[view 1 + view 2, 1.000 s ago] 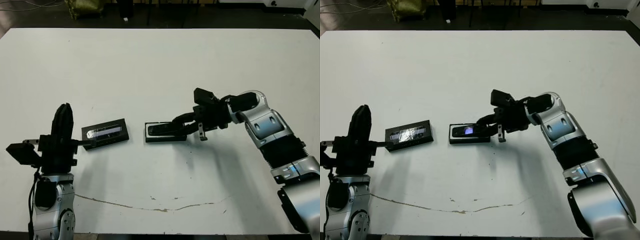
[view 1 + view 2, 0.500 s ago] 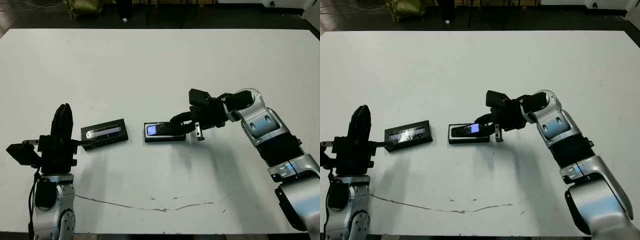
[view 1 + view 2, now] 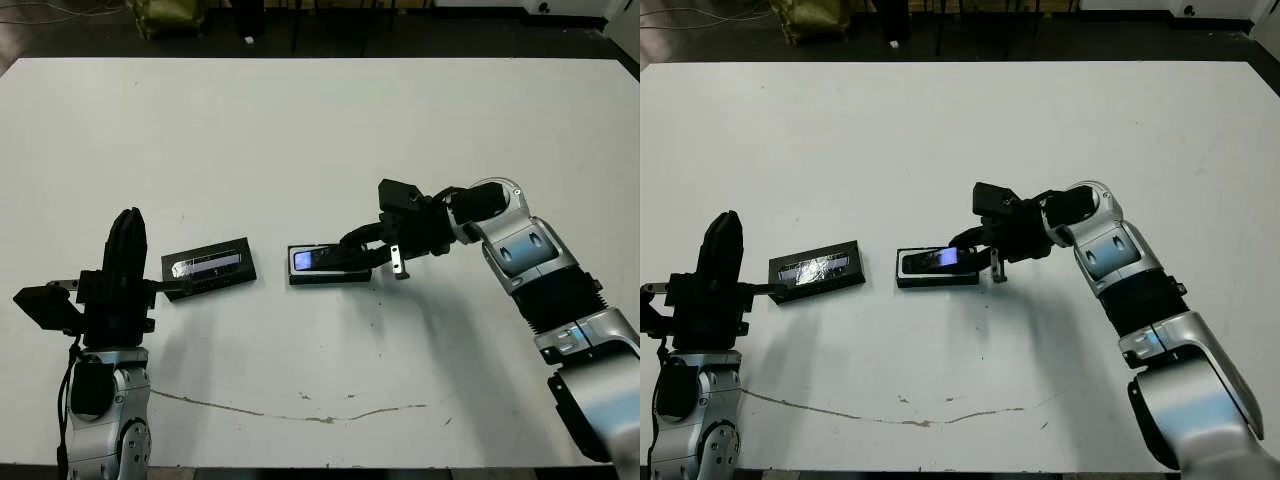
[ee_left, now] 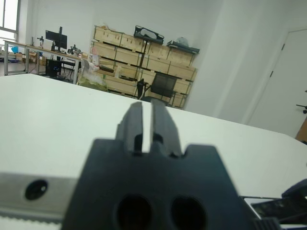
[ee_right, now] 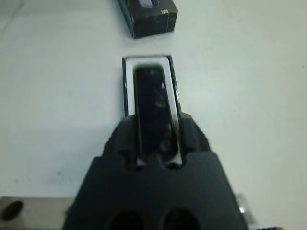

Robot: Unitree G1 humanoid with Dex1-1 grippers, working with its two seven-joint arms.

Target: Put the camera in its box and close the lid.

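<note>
Right gripper (image 5: 153, 143) clamped on camera (image 5: 153, 108), which sits over box (image 5: 127, 86) mid-table with lid (image 3: 208, 265) at box's 9 o'clock; left gripper (image 4: 142, 125) pinched empty; risk: releasing while tilted leaves camera riding the rim, blocking lid.

The right gripper (image 5: 153, 143) covers the near end of the camera (image 5: 153, 103) and of the box (image 5: 126, 86), so contact there cannot be read. In the right wrist view the lid (image 5: 149, 19) is cut off at 12 o'clock. The left gripper (image 4: 147, 129) blocks the table (image 4: 48, 110) directly ahead of it.
</note>
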